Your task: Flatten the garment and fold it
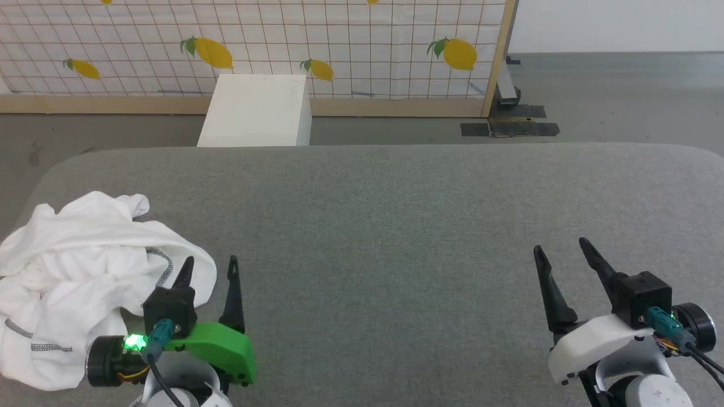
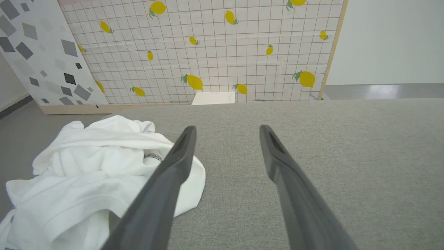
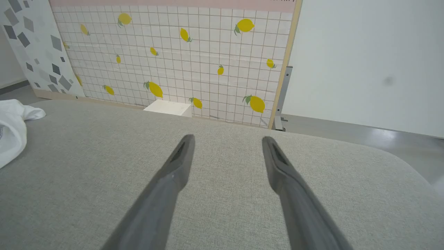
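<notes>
- Find the white shirt (image 1: 85,271) bunched in a loose heap at the near left corner of the grey desk (image 1: 396,215), seemingly with part over the left edge; nowhere near flat, so treat flattening as the step in hand.
- Note the left tool (image 1: 210,260) released, fingers spread and gripping nothing, at the heap's right border with one finger over the hem; cannot tell whether touching the cloth.
- Note the right tool (image 1: 559,245) likewise released and empty, high over bare desk at the near right, well apart from the shirt.
- Begin with the left tool: pinch a single outer layer at the nearest hem, not a thick fold, to avoid hauling the whole lump.
- Take the grey zigzag seam (image 1: 163,270) as a guide to a shoulder; look for a hem or shoulder corner before pulling.
- Drag toward the bare middle of the desk, then bring the right tool across for an opposite edge and stretch gently between the two.
- Keep lifts low and slow; expect thin cloth to cling, slip or fold back on itself.
- Mind the part at the left edge: probably prone to sliding off the desk under a wrong tug.
- Ignore the white box (image 1: 257,110) beyond the far edge.
</notes>
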You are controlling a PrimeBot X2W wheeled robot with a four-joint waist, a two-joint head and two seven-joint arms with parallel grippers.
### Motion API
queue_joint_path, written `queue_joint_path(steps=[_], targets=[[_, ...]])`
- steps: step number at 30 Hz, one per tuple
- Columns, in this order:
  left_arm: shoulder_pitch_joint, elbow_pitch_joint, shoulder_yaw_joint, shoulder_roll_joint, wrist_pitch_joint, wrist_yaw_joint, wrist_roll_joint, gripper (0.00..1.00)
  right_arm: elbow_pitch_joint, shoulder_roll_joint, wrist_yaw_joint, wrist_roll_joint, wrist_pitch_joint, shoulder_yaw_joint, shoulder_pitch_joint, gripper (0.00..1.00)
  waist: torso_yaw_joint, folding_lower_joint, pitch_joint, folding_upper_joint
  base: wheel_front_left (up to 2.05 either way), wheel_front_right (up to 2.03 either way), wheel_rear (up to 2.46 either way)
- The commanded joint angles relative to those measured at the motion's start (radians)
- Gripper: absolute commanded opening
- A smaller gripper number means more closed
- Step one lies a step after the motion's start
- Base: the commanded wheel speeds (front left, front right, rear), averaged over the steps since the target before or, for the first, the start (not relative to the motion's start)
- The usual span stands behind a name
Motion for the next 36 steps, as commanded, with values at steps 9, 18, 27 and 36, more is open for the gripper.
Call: queue_joint_path(steps=[9, 18, 27, 36], targets=[[-0.003, 0.021, -0.006, -0.001, -0.025, 0.012, -0.013, 1.0, 0.017, 0.0, 0.0, 0.025, -0.027, -0.011, 0.012, 1.0, 0.005, 0.0, 0.002, 0.0, 0.0, 0.0, 0.0], [-0.004, 0.032, -0.006, -0.001, -0.044, 0.02, -0.023, 1.0, 0.028, 0.0, 0.0, 0.044, -0.045, -0.015, 0.016, 1.0, 0.031, 0.0, 0.004, 0.0, 0.0, 0.0, 0.0], [-0.001, 0.042, -0.007, -0.001, -0.062, 0.028, -0.033, 1.0, 0.039, 0.0, -0.001, 0.058, -0.064, -0.021, 0.023, 1.0, 0.078, 0.0, 0.005, 0.0, 0.0, 0.0, 0.0], [0.0, 0.052, -0.011, -0.002, -0.081, 0.039, -0.046, 1.0, 0.049, 0.0, -0.001, 0.072, -0.082, -0.024, 0.028, 1.0, 0.137, 0.0, 0.009, 0.0, 0.0, 0.0, 0.0]])
